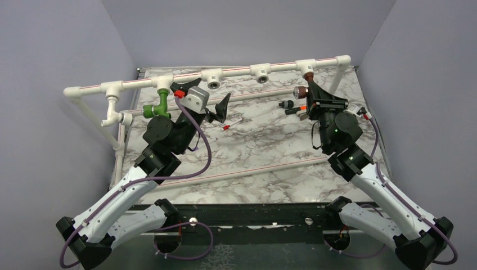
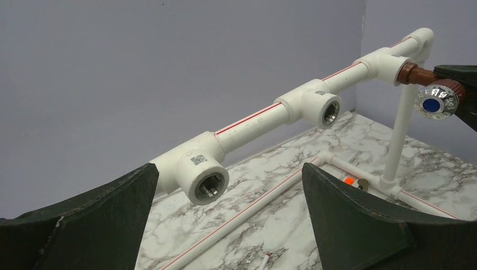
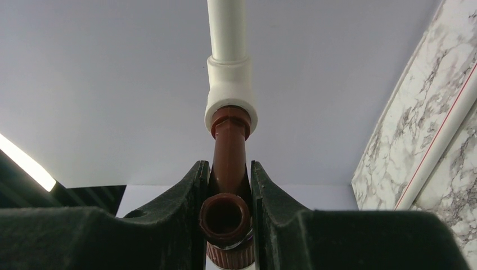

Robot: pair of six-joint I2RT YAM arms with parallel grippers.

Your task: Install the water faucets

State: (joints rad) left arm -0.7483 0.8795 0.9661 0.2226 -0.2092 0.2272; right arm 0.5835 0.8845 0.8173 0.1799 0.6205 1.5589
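Pinching the brown faucet (image 3: 229, 149) with my right gripper (image 3: 229, 174), I have both fingers pressed against the sides of its body, and its round spout opening faces my wrist camera. Its stem points up into the mouth of the white T-fitting (image 3: 229, 84) at the right end of the pipe frame (image 1: 236, 72); the brown collar sits right at the fitting's rim, and I cannot tell how deep the thread has gone. From my other wrist the faucet's round handle with a blue centre shows just beside that fitting.

My left gripper (image 1: 202, 97) is spread wide and holds nothing. It hangs in front of the middle of the frame, its two dark fingers on either side of the view toward the two open fittings (image 2: 205, 177), apart from them.

The green faucet (image 1: 156, 108) hangs from the T-fitting near the left end of the frame, just left of my left wrist. Some small black pieces (image 1: 292, 107) lie on the marbled table (image 1: 259, 146) close to my right gripper.
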